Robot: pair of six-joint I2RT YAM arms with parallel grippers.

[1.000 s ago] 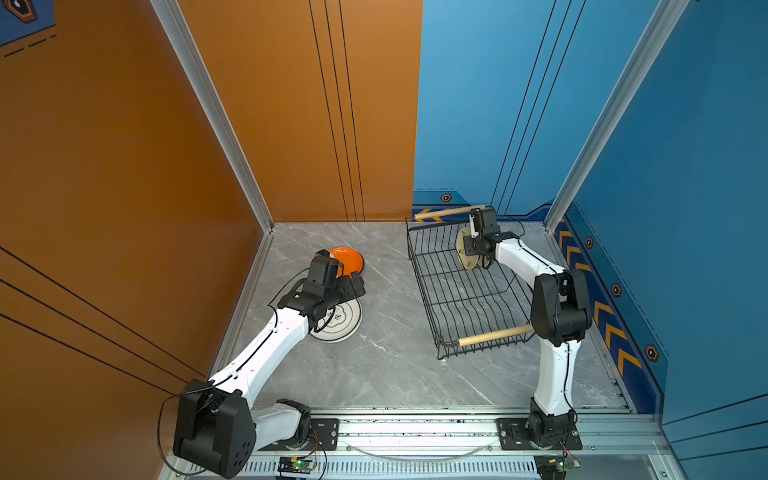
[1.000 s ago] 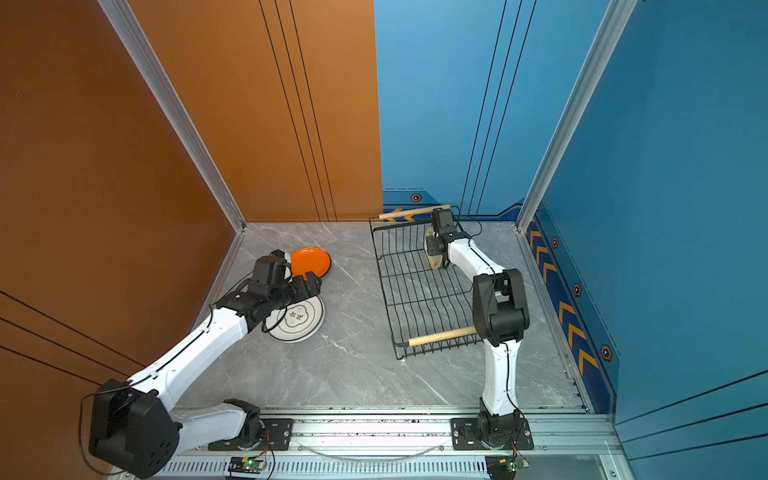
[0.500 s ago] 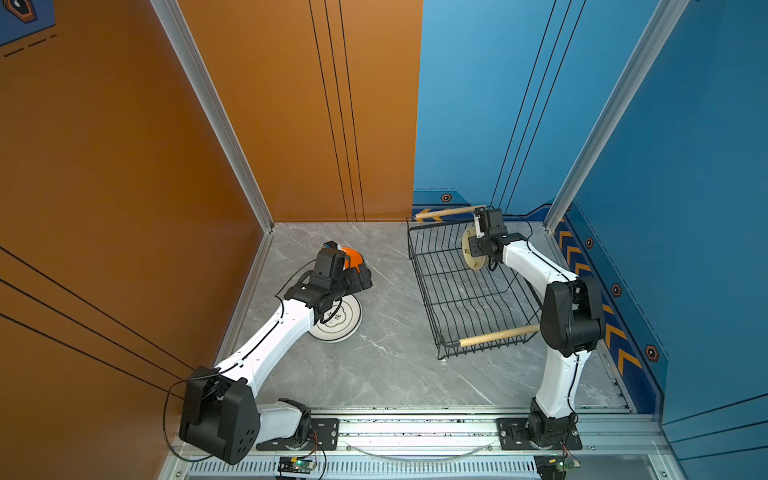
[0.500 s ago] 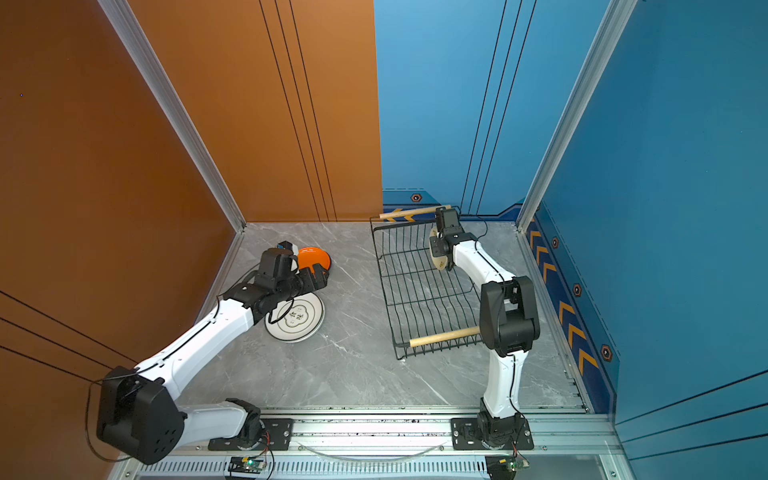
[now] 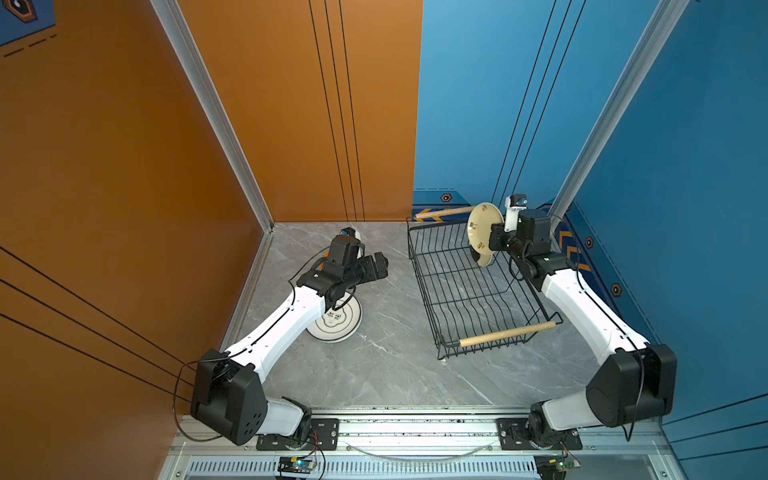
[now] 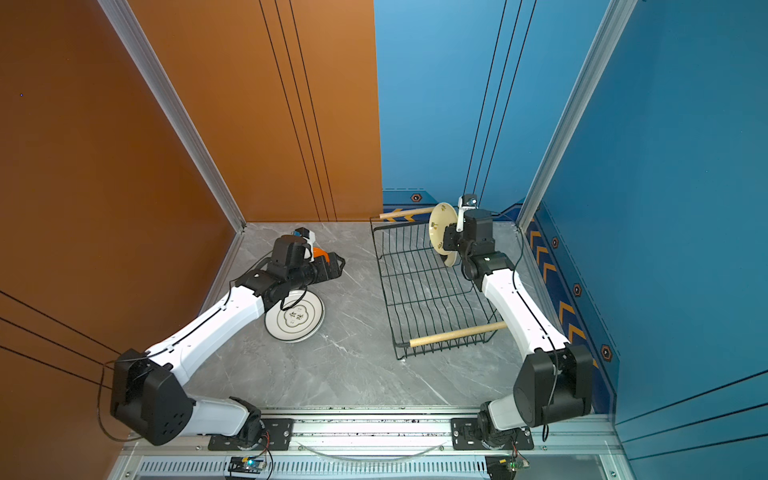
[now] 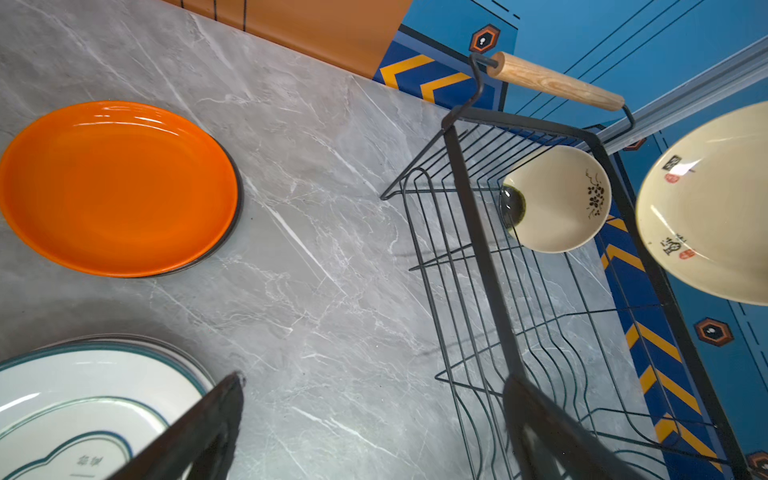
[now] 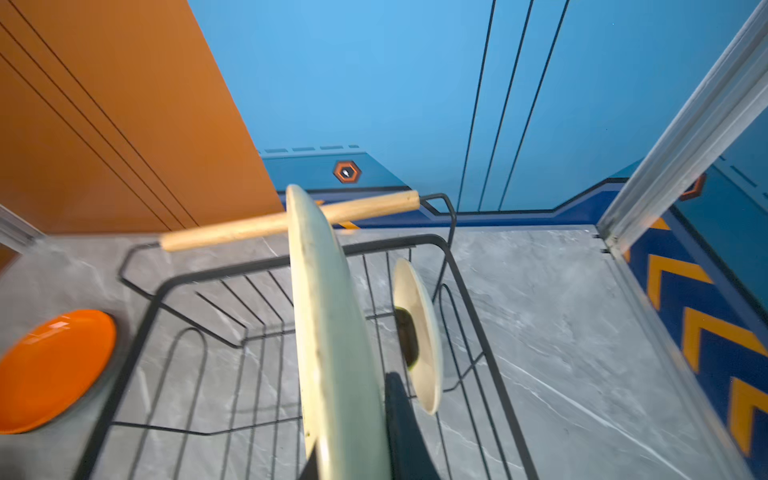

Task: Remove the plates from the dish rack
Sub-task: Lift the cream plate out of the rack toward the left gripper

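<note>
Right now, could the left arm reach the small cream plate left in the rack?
Probably not yet: the right gripper, holding the larger cream plate, hangs right beside the small cream plate.

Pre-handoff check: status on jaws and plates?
Left jaws open, empty, near round orange plate on grey table. Right jaws shut on large round cream plate, upright over black wire dish rack. One smaller cream plate in rack. Nothing blocking.

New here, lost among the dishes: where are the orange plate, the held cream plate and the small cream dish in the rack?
orange plate (image 7: pixel 118 189): left wrist view, face centre.
held cream plate (image 5: pixel 480 226): in a top view, bare face.
small cream dish (image 7: pixel 557 199): left wrist view, its hollow.
</note>
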